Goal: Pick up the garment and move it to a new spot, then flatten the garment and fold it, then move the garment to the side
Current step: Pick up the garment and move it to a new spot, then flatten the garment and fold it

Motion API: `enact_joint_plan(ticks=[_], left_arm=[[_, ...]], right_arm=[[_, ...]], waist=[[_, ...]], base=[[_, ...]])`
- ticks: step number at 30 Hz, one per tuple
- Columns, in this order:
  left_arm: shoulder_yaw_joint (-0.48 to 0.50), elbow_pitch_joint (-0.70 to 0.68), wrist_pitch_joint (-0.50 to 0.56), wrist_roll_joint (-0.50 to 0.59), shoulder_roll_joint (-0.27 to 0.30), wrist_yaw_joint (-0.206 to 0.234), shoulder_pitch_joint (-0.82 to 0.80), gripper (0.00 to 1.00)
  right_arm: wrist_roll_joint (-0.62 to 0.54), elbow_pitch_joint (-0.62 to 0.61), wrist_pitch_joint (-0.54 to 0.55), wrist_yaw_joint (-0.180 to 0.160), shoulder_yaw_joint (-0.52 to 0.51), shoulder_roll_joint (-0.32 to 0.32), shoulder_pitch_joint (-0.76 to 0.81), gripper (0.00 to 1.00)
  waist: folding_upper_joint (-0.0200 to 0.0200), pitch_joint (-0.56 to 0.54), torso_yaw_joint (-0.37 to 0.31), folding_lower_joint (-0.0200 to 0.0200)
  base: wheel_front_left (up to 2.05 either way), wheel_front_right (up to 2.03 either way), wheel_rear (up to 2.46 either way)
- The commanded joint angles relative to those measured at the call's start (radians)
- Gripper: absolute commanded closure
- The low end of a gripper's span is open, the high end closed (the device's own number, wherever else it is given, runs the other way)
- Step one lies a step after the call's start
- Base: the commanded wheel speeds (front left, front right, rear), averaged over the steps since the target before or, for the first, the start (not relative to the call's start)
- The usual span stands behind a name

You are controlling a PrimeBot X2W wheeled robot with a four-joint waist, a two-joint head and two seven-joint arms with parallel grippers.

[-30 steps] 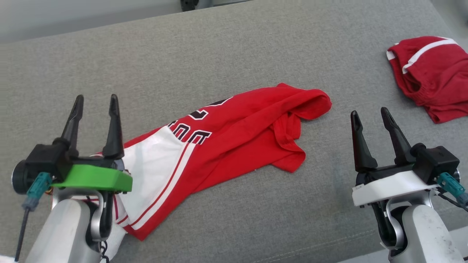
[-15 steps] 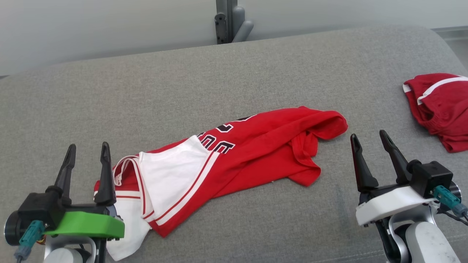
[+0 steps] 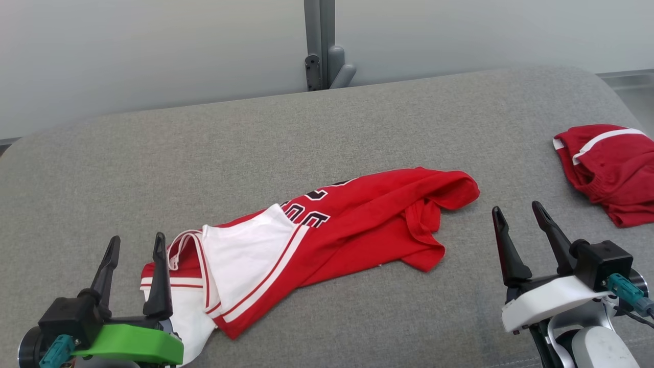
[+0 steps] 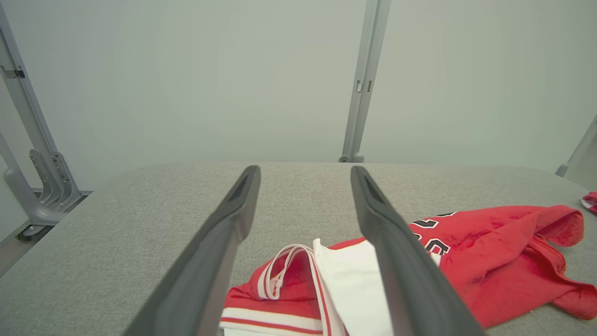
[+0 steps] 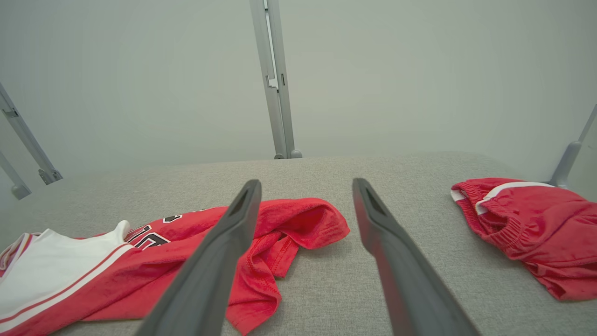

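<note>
Grey cushion (image 3: 204, 153) sits lower in view (camera tilted up); jersey (image 3: 357, 225) unmoved, fingers (image 3: 159, 276) stay spread.

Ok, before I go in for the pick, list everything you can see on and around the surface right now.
jersey: one, red with a white panel and black lettering, crumpled mid-surface
shorts: one pair, red with a white stripe, bunched at the far right
padded surface: one, grey fabric, under both garments
metal frame posts: several, grey, behind the surface
left fingers: two, dark, lower left by the jersey's white end, open, empty
right fingers: two, dark, lower right between jersey and shorts, open, empty
</note>
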Motion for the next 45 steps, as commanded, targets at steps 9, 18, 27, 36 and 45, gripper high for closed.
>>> enact_joint_plan(ticks=[9,18,27,36,45], left_arm=[[0.003,0.006,0.005,-0.011,0.01,0.013,0.008,0.0],[-0.004,0.002,0.006,-0.01,0.008,0.016,-0.004,0.0],[-0.02,0.0,0.007,-0.007,0.002,0.008,-0.042,0.0],[-0.125,0.062,0.139,0.008,-0.022,-0.047,-0.192,0.0],[-0.151,0.267,0.231,-0.047,-0.045,-0.109,-0.316,0.0]], right_arm=[[0.0,-0.016,0.005,0.0,-0.01,0.002,0.016,0.0],[-0.001,-0.017,0.002,0.0,-0.014,0.004,0.009,0.0],[0.002,-0.024,0.004,0.0,-0.019,0.005,-0.004,0.0],[-0.008,-0.041,0.007,0.0,-0.001,0.007,-0.046,0.0],[-0.01,-0.024,-0.01,0.0,0.018,0.014,-0.096,0.0]], waist=[[0.0,0.002,0.0,0.0],[0.0,0.006,0.006,0.0],[0.0,0.026,0.013,0.0],[0.0,0.113,0.01,0.0],[0.0,0.207,-0.035,0.0]], base=[[0.0,0.0,0.0],[0.0,0.0,0.0],[0.0,0.0,0.0],[0.0,0.0,0.0],[0.0,0.0,0.0]])
